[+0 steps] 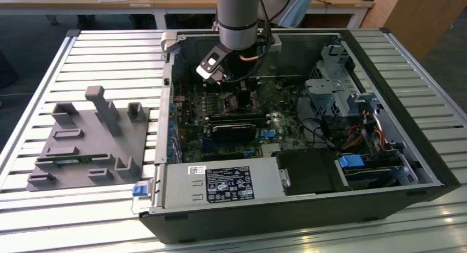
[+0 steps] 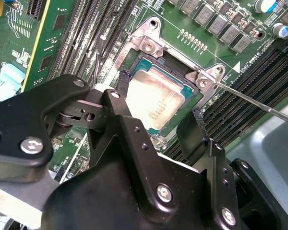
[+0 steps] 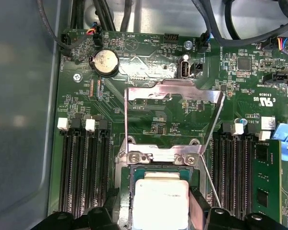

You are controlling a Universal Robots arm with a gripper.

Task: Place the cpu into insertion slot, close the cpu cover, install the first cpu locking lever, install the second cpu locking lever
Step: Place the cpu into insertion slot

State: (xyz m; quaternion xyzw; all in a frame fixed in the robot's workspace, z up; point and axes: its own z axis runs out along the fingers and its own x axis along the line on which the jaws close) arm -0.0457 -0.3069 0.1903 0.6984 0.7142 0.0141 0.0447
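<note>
The cpu (image 2: 156,98), a square chip with a dull silver top, lies in the insertion slot (image 2: 136,58) on the green motherboard (image 3: 149,48). My gripper (image 2: 154,111) straddles it, with one black finger (image 2: 118,103) at one edge and the other at the opposite edge. In the first wrist view the cpu (image 3: 161,201) sits between those fingers (image 3: 201,208). Beyond the slot the cpu cover (image 3: 173,91), a silvery frame with a square window, stands swung up and open. A thin wire locking lever (image 2: 259,103) sticks out unlatched beside the slot.
The arm (image 1: 237,23) reaches down into an open computer case (image 1: 408,154) on a slatted table. Long black memory slots (image 3: 84,167) flank the socket. A black expansion card (image 1: 233,130) and a power supply (image 1: 219,182) lie nearby. A grey fixture block (image 1: 87,138) stands on the exterior view's left.
</note>
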